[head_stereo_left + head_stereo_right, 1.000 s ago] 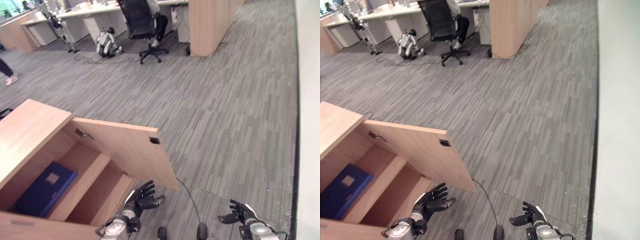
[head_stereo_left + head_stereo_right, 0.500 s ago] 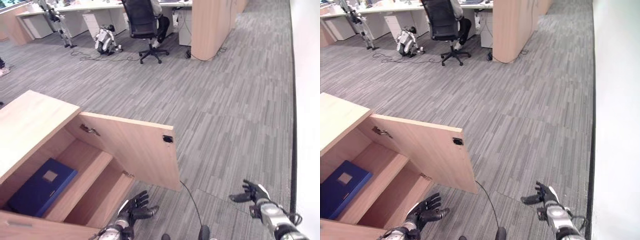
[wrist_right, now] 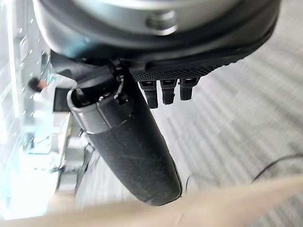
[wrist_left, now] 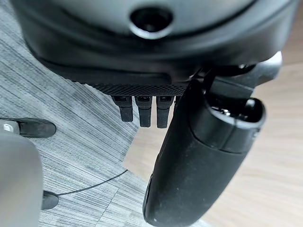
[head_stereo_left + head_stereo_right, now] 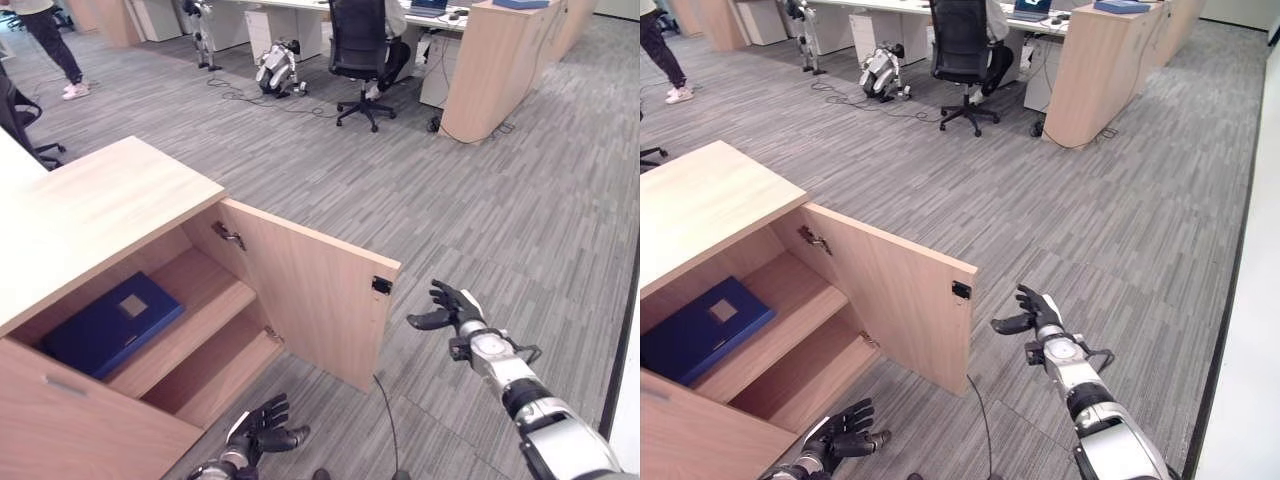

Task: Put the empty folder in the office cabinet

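Blue folder (image 5: 112, 323) lies flat on the upper shelf (image 5: 205, 290) inside the cabinet (image 5: 95, 205), toward the shelf's left part, a pale label square on its cover. Neither hand touches it.

Cabinet door (image 5: 320, 300) stands open, swung out toward the grey carpet (image 5: 480, 210); a metal hinge (image 5: 228, 235) shows near its hinge-side top, a small dark latch (image 5: 381, 285) near its free edge. The lower shelf (image 5: 215, 375) sits below the folder's shelf.

Right hand (image 5: 450, 305) is raised over the carpet, just beside the door's free edge and apart from it. Fingers straight and relaxed, thumb out to the side, holding nothing; its wrist view shows the same.

Left hand (image 5: 262, 428) hangs low over the carpet, in front of the cabinet's lower shelf and on the near side of the open door. Fingers spread loosely, empty.

Background: an office chair (image 5: 358, 50) with a seated person at a desk (image 5: 495, 65), a person walking at far left (image 5: 45, 35).
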Tool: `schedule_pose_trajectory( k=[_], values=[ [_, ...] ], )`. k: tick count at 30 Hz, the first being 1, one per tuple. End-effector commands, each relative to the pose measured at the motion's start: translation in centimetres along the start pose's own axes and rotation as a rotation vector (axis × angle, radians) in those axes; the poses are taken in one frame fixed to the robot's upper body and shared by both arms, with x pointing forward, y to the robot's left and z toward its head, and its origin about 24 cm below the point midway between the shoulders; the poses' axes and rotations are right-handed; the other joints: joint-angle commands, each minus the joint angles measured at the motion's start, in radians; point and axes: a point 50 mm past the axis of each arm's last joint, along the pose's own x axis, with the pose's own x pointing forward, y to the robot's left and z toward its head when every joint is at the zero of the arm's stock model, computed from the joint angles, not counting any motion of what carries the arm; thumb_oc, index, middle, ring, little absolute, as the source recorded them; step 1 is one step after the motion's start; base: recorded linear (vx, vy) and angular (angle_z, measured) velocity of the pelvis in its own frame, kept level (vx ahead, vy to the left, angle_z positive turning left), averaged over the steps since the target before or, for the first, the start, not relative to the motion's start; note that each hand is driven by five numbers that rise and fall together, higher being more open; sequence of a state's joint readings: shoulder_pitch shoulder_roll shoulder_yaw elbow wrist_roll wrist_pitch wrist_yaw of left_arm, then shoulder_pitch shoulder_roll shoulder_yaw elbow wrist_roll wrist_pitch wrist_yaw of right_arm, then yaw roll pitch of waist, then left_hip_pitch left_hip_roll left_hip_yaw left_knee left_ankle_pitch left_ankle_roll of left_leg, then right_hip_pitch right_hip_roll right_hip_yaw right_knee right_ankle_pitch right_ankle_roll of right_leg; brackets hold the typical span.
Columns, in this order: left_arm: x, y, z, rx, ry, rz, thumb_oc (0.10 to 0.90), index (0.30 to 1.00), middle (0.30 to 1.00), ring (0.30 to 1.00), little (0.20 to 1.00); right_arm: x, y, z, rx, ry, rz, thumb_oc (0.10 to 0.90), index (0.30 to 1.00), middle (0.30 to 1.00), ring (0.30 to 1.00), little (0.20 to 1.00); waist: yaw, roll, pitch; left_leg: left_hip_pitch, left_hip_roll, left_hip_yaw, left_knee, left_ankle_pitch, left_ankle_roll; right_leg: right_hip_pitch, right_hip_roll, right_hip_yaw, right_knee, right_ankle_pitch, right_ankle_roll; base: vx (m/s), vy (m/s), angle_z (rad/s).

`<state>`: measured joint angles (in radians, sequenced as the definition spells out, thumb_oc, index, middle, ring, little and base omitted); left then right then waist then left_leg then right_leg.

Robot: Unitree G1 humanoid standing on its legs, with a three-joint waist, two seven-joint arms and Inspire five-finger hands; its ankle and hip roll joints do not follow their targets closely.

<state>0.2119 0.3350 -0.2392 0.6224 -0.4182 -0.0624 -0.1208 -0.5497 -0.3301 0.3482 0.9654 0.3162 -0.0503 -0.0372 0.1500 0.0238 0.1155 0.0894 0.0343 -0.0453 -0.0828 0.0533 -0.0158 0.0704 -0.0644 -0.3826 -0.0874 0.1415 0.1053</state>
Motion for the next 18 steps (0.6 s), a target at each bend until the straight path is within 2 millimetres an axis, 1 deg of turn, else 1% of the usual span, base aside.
schedule_pose_trajectory(
  k=[1,6,7,8,9,10,11,12,13,15,16,17,18],
  values=[
    [0.6,0.5,3.1,0.087,-0.107,-0.022,0.800,0.900,0.900,0.900,0.900,1.1,1.2,6.9,0.016,-0.241,0.034,0.800,0.900,0.900,0.900,0.900,0.040,-0.079,-0.041,-0.002,-0.010,0.024,0.008,-0.085,-0.021,0.038,-0.086,0.022,0.007,-0.133,0.038,-0.01,-0.020,0.23],
    [0.6,1.0,3.2,0.079,-0.106,0.006,0.800,0.900,0.900,0.900,0.900,1.0,3.5,8.2,0.049,-0.287,0.096,0.800,0.900,0.900,0.900,0.900,0.079,-0.099,-0.039,-0.029,-0.011,-0.033,0.011,-0.069,-0.031,0.041,-0.083,-0.017,0.007,-0.142,0.030,-0.01,-0.044,0.23],
    [0.7,1.2,3.3,0.069,-0.107,0.021,0.800,0.900,0.900,0.900,0.900,0.7,4.8,8.2,0.068,-0.302,0.137,0.800,0.900,0.900,0.900,0.900,0.098,-0.105,-0.032,-0.040,-0.009,-0.062,0.013,-0.064,-0.040,0.047,-0.076,-0.037,0.008,-0.153,0.023,-0.02,-0.061,0.43],
    [0.7,1.2,3.3,0.069,-0.107,0.020,0.800,0.900,0.900,0.900,0.900,0.7,4.8,8.2,0.068,-0.303,0.136,0.800,0.900,0.900,0.900,0.900,0.095,-0.107,-0.034,-0.045,-0.012,-0.065,0.012,-0.059,-0.039,0.044,-0.078,-0.039,0.007,-0.150,0.024,-0.01,-0.074,0.60],
    [0.7,1.3,3.4,0.067,-0.110,0.027,0.800,0.900,0.900,0.900,0.900,0.6,5.4,8.2,0.066,-0.310,0.157,0.800,0.900,0.900,0.900,0.900,0.106,-0.107,-0.031,-0.048,-0.009,-0.076,0.012,-0.059,-0.045,0.048,-0.074,-0.051,0.007,-0.157,0.020,-0.01,-0.015,0.56],
    [0.7,1.2,3.4,0.067,-0.110,0.026,0.800,0.900,0.900,0.900,0.900,0.6,5.4,8.2,0.065,-0.310,0.157,0.800,0.900,0.900,0.900,0.900,0.103,-0.108,-0.033,-0.053,-0.012,-0.079,0.012,-0.054,-0.043,0.045,-0.077,-0.053,0.006,-0.154,0.022,-0.01,-0.086,0.51],
    [0.7,1.3,3.5,0.057,-0.116,0.035,0.800,0.900,0.900,0.900,0.900,0.0,7.0,7.5,0.055,-0.316,0.217,0.800,0.900,0.900,0.900,0.900,0.123,-0.106,-0.028,-0.068,-0.011,-0.117,0.012,-0.045,-0.057,0.053,-0.069,-0.081,0.006,-0.168,0.014,-0.03,-0.049,0.25],
    [0.7,1.3,3.5,0.057,-0.116,0.035,0.800,0.900,0.900,0.900,0.900,0.0,7.0,7.5,0.055,-0.317,0.216,0.800,0.900,0.900,0.900,0.900,0.120,-0.108,-0.030,-0.072,-0.014,-0.119,0.012,-0.040,-0.055,0.050,-0.072,-0.084,0.005,-0.165,0.015,-0.02,-0.101,0.26],
    [0.6,1.4,3.4,0.052,-0.117,0.039,0.800,0.900,0.900,0.900,0.900,-0.5,7.8,7.1,0.034,-0.327,0.258,0.800,0.900,0.900,0.900,0.900,0.132,-0.103,-0.028,-0.086,-0.012,-0.139,0.014,-0.030,-0.064,0.053,-0.068,-0.102,0.004,-0.170,0.011,0.00,-0.056,0.60],
    [0.4,1.8,3.3,0.047,-0.116,0.056,0.800,0.900,0.900,0.900,0.900,-1.2,8.8,6.9,0.021,-0.347,0.316,0.800,0.900,0.900,0.900,0.900,0.145,-0.091,-0.019,-0.092,-0.008,-0.153,0.015,-0.026,-0.073,0.057,-0.061,-0.115,0.004,-0.180,0.006,0.00,-0.088,0.56],
    [0.3,2.0,3.0,0.033,-0.111,0.071,0.800,0.900,0.900,0.900,0.900,-1.7,9.4,6.6,0.010,-0.360,0.357,0.800,0.900,0.900,0.900,0.900,0.154,-0.077,-0.010,-0.105,-0.007,-0.171,0.017,-0.013,-0.084,0.056,-0.058,-0.127,0.002,-0.184,0.003,-0.02,-0.066,0.15],
    [0.3,2.0,3.0,0.033,-0.111,0.071,0.800,0.900,0.900,0.900,0.900,-1.7,9.3,6.6,0.010,-0.359,0.357,0.800,0.900,0.900,0.900,0.900,0.153,-0.076,-0.010,-0.106,-0.007,-0.172,0.017,-0.013,-0.084,0.056,-0.058,-0.129,0.002,-0.184,0.003,-0.04,-0.050,0.14],
    [0.3,2.1,2.8,0.025,-0.108,0.081,0.800,0.900,0.900,0.900,0.900,-2.0,9.5,6.4,0.004,-0.365,0.372,0.800,0.900,0.900,0.900,0.900,0.159,-0.068,-0.006,-0.115,-0.006,-0.179,0.016,-0.005,-0.090,0.055,-0.057,-0.136,0.001,-0.186,0.003,-0.04,-0.042,0.31]
  ],
)
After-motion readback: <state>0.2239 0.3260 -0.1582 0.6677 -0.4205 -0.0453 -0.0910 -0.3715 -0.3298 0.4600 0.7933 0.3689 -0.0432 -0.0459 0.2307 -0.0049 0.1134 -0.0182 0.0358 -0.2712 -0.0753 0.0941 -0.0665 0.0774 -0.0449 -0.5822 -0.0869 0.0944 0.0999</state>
